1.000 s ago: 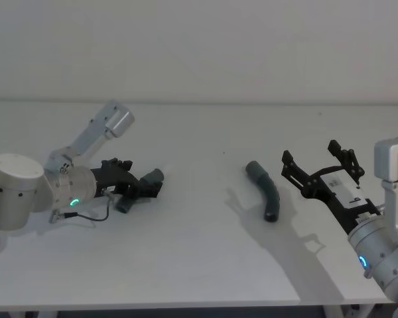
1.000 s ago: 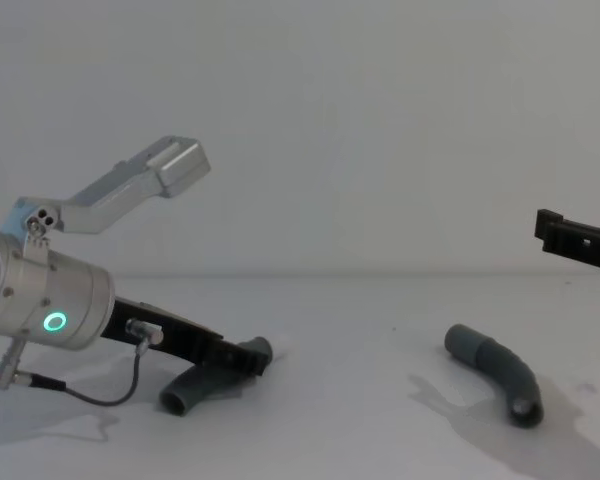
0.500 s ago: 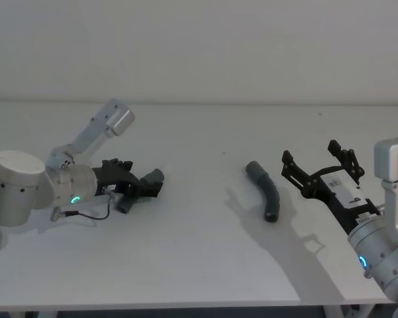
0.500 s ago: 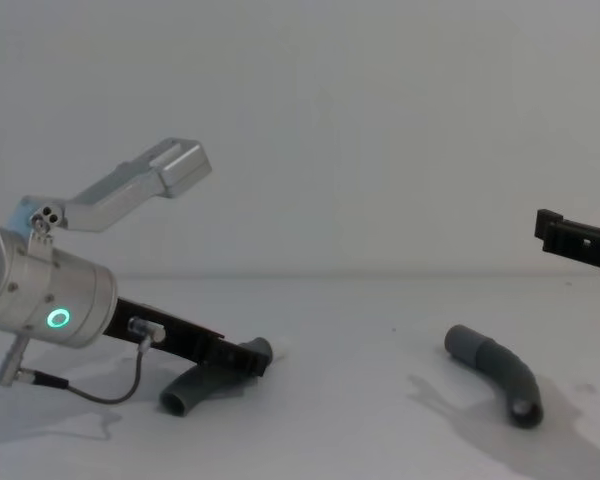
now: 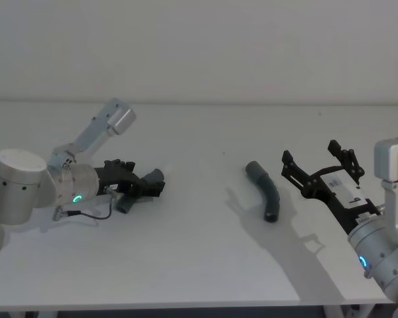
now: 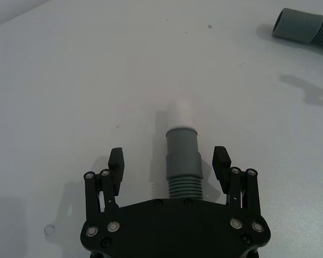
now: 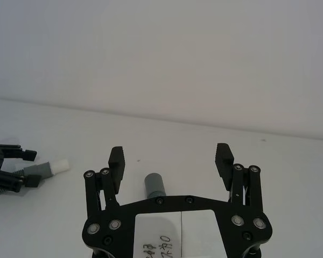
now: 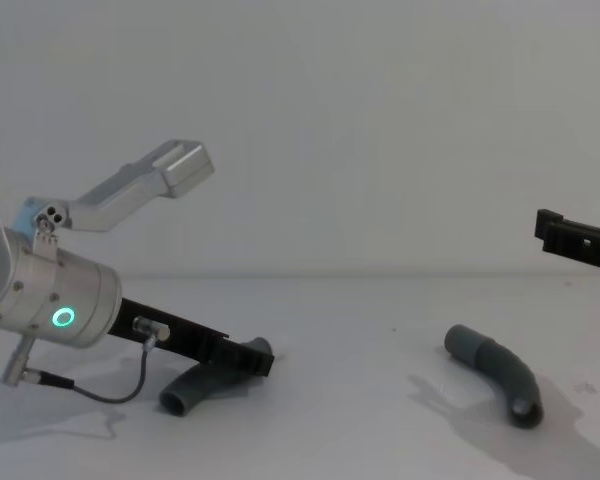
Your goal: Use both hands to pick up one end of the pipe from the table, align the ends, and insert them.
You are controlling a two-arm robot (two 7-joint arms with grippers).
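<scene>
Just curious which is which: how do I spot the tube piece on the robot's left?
On the white table, look to the robot's left, where the left gripper straddles a short dark-grey tube piece with open fingers. Unlike the plain grey piece lying free to the right, it ends in a white tip.

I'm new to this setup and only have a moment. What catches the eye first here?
The left gripper, low on the left of the table, is open with the white-tipped pipe piece between its jaws, not gripped. On the right the other curved grey piece lies alone, and the open right gripper hangs raised beside it.
</scene>
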